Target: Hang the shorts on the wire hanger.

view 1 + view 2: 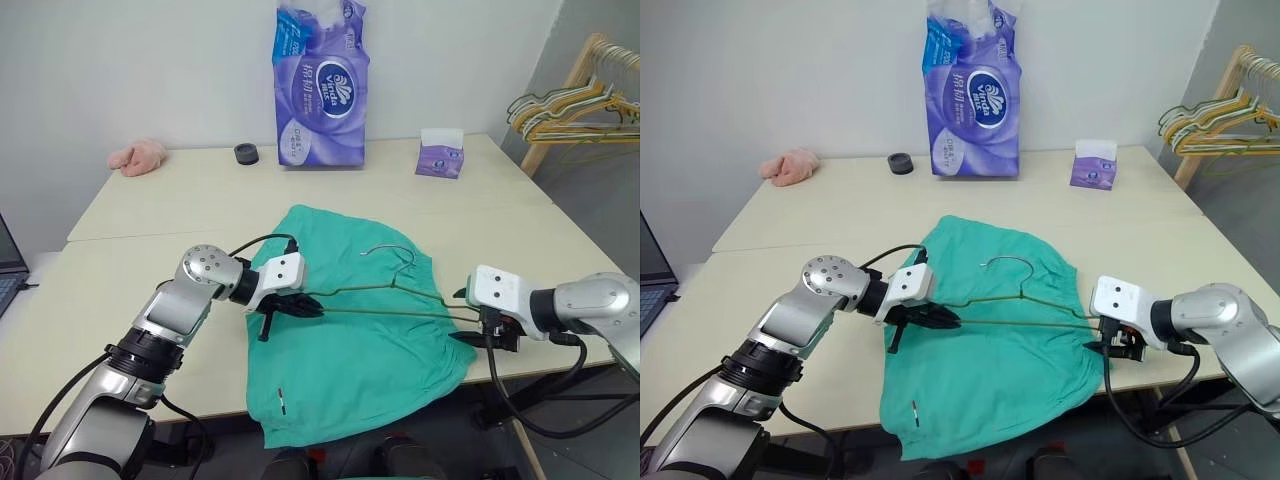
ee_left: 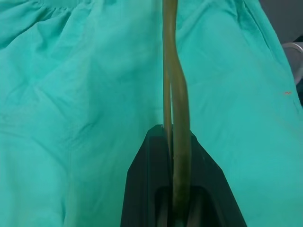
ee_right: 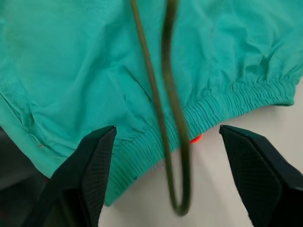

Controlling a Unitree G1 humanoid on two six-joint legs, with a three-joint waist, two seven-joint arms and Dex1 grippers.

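The teal-green cloth shorts (image 1: 360,330) are viewed from above and in front by both head eyes, while each wrist camera is held close over that same cloth.

The shorts (image 1: 350,330) lay spread flat on the table, teal-green, their gathered waistband toward my right and one leg hem hanging over the near edge. The hanger (image 1: 390,292), thin olive wire, lay across them, hook (image 1: 390,252) pointing away from me, one end clamped in my left gripper (image 1: 300,305).
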